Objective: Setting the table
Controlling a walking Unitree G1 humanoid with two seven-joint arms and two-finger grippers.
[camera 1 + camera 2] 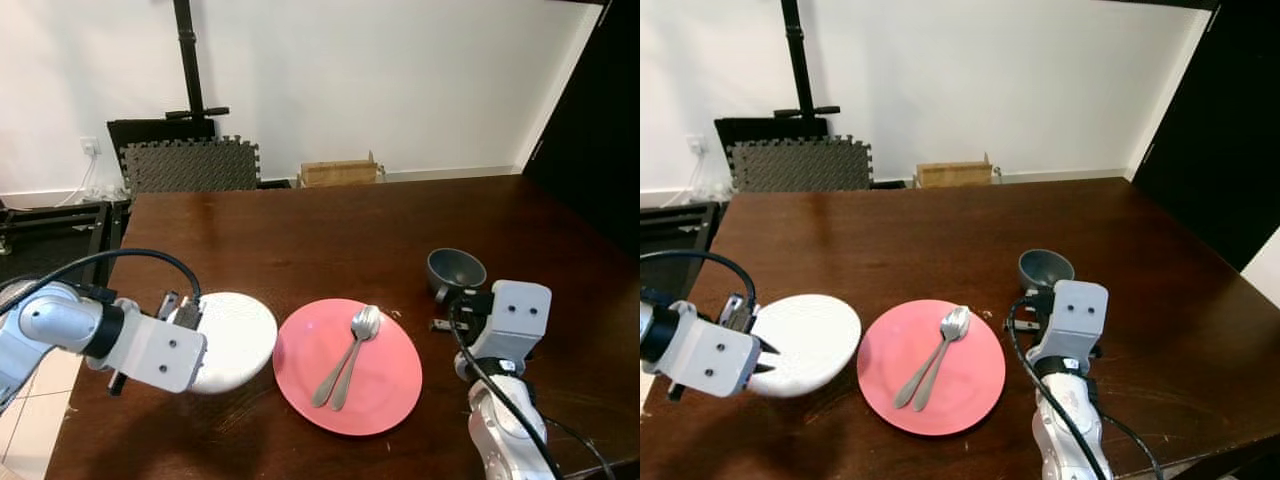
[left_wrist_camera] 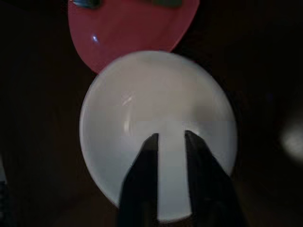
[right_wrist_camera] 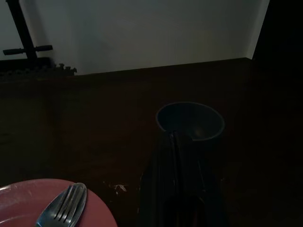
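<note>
Left eye view: pink plate point(image 1: 385, 385) with spoon and fork point(image 1: 350, 352) set bottom centre; my left tool point(image 2: 171, 138), narrowly parted, over white plate point(image 2: 142, 94); right tool point(image 3: 176, 135) closed by grey bowl point(image 1: 456, 269), both unplaced.

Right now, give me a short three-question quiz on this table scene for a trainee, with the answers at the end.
1. True or false: the white plate lies on top of the pink plate.
2. Which item does the right gripper point at: A) the cardboard box, B) the grey bowl, C) the foam mat?
3. What rests on the pink plate?

Key
1. False. The white plate sits beside it on the wooden table, under the left gripper, whose jaws stand slightly apart over its face.
2. B.
3. A spoon and a fork, lying together.
</note>
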